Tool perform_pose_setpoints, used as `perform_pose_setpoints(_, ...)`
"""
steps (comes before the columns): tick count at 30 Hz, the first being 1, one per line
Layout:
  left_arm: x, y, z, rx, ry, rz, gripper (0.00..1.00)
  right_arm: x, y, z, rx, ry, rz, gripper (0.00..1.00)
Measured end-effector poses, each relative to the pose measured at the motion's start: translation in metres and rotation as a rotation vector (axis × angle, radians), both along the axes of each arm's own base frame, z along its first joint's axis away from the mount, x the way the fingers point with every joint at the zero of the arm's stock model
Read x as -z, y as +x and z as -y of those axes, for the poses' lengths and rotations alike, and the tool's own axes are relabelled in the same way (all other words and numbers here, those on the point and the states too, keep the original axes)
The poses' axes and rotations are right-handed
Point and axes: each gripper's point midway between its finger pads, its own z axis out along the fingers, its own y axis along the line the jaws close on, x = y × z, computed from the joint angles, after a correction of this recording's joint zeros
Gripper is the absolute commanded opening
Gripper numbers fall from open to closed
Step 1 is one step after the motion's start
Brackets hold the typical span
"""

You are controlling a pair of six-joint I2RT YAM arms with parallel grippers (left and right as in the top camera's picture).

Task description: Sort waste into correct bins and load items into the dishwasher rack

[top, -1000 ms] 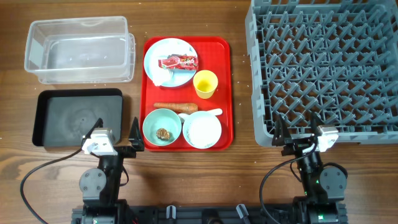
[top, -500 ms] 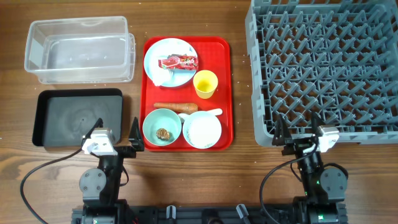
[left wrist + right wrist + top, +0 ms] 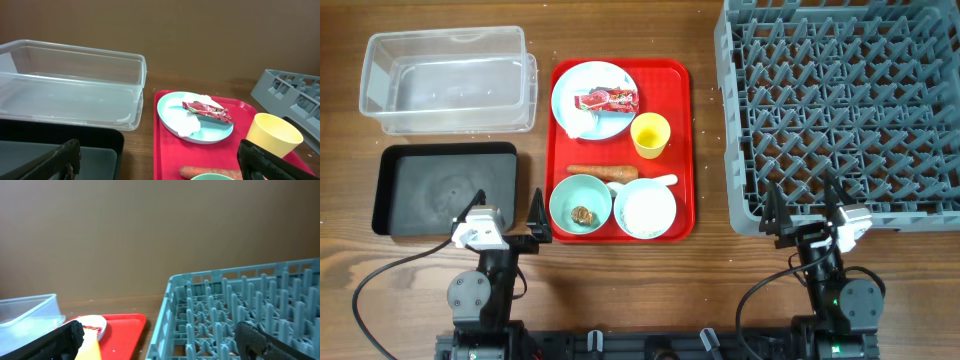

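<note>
Overhead, we are seeing left gripper [image 3: 508, 210] and right gripper [image 3: 800, 200] both spread apart, empty, and judging the red snack wrapper [image 3: 607, 99] light, crinkly, slippery, best pinched by one end.

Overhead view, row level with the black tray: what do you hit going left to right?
black tray → green bowl → blue bowl → rack. Both bowls sit on the red tray.

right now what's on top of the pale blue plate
A red snack wrapper and a crumpled white tissue lie on the plate. Anything beneath them is hidden.
</note>
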Motion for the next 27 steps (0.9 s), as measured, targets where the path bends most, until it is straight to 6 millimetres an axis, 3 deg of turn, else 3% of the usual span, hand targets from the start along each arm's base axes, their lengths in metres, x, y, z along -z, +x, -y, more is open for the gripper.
perform_pose_setpoints(6,-0.029,-0.005,0.000,0.000,0.000,0.031,1.00,-0.001,-0.004,-0.016,-0.092,-0.014,0.005,1.00)
perform_pose_setpoints(12,-0.050,-0.006,0.000,0.000,0.000,-0.068,1.00,-0.028,-0.009,-0.024,-0.137,-0.045,0.025,1.00)
perform_pose_setpoints(16,-0.078,-0.003,0.000,0.000,0.001,-0.142,1.00,-0.047,-0.006,-0.029,-0.166,-0.094,-0.015,1.00)
perform_pose_setpoints(21,-0.111,0.017,0.000,0.002,0.006,-0.311,1.00,-0.073,0.008,-0.036,-0.212,-0.138,-0.153,1.00)
perform_pose_setpoints(27,-0.150,0.058,0.000,0.013,0.028,-0.510,1.00,-0.102,0.034,-0.041,-0.259,-0.179,-0.371,1.00)
